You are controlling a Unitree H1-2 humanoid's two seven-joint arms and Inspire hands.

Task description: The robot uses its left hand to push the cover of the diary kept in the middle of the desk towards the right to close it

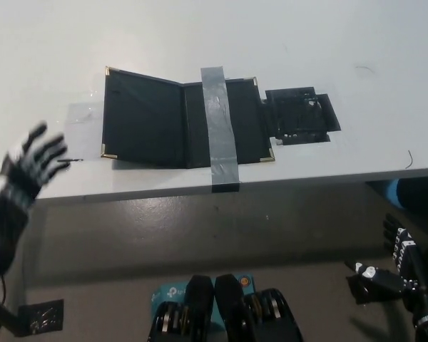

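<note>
The diary (pixel 182 117) lies open in the middle of the white desk (pixel 285 35), near its front edge, a black book with small brass corners. Its left cover (pixel 141 116) lies spread out to the left. A strip of grey tape (pixel 218 125) runs front to back across the right half, pinning it down.
</note>
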